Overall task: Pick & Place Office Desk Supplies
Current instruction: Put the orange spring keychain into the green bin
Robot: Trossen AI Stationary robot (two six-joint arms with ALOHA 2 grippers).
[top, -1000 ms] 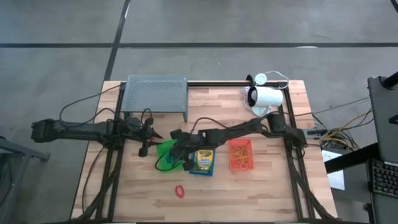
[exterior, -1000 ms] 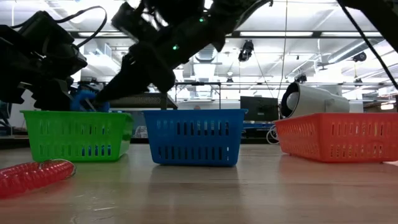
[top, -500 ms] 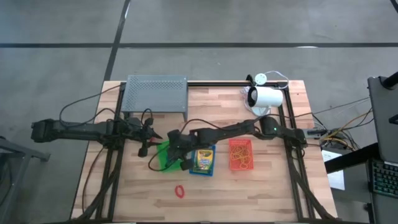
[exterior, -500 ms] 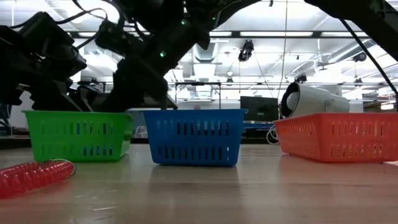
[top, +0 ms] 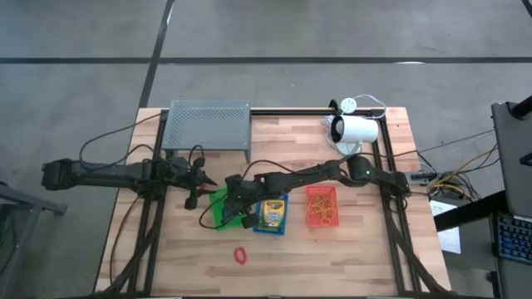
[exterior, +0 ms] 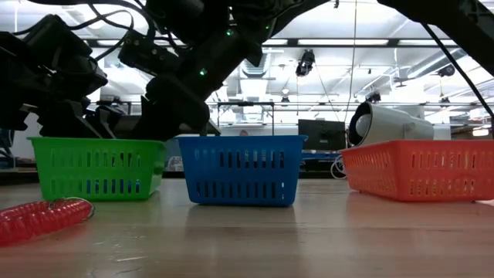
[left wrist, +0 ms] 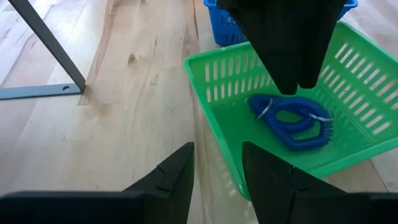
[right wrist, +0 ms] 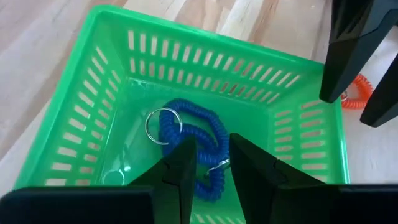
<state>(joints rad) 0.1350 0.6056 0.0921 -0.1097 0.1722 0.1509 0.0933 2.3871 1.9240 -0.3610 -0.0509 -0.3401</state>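
Right hand (right wrist: pixel 205 163) hangs over the green basket (right wrist: pixel 124 56), fingers slightly apart and gripping nothing; the blue coil loop (right wrist: pixel 189 140) lies on the basket floor beneath it; left hand (left wrist: pixel 216 168), fingers apart, waits just left of that basket; a red coil loop (top: pixel 240 255) lies nearer on the table (top: pixel 349 249).

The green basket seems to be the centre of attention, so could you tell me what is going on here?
The right gripper hangs over the green basket, its fingers apart and empty. A blue coil with a key ring lies on the basket floor right below it. The left gripper waits open beside the basket. A red coil lies loose on the table, while crayons fill the blue basket and rubber bands the orange one.
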